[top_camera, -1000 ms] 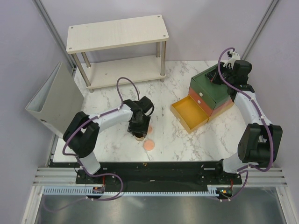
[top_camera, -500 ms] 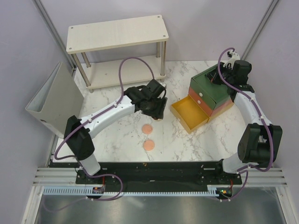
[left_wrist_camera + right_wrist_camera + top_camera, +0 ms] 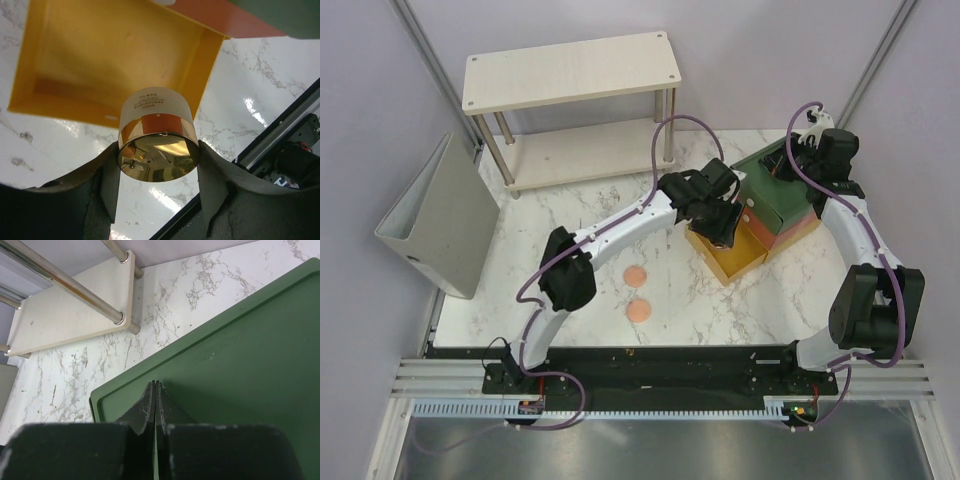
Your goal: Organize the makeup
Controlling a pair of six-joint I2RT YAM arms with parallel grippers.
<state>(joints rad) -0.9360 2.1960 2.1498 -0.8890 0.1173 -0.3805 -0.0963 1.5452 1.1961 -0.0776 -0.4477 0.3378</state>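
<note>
Left gripper [image 3: 159, 152] is clamped on the gold-rimmed jar [image 3: 156, 127], which is held low over the open yellow drawer [image 3: 100, 55], at three o'clock on the table [image 3: 560, 210]. Because the jar appears to hang near the drawer's rim rather than its middle, it could be caught there on release and tipped onto the marble. Right gripper [image 3: 156, 390] is pressed shut over the green box top [image 3: 240, 365]. Counted: one jar, two peach discs [image 3: 636, 275] at eight o'clock from the drawer, one open drawer; no tubes are seen.

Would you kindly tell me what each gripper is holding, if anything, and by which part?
The left gripper holds the gold round jar by its opposite sides, over the open yellow drawer. The right gripper is shut, holding nothing.
</note>
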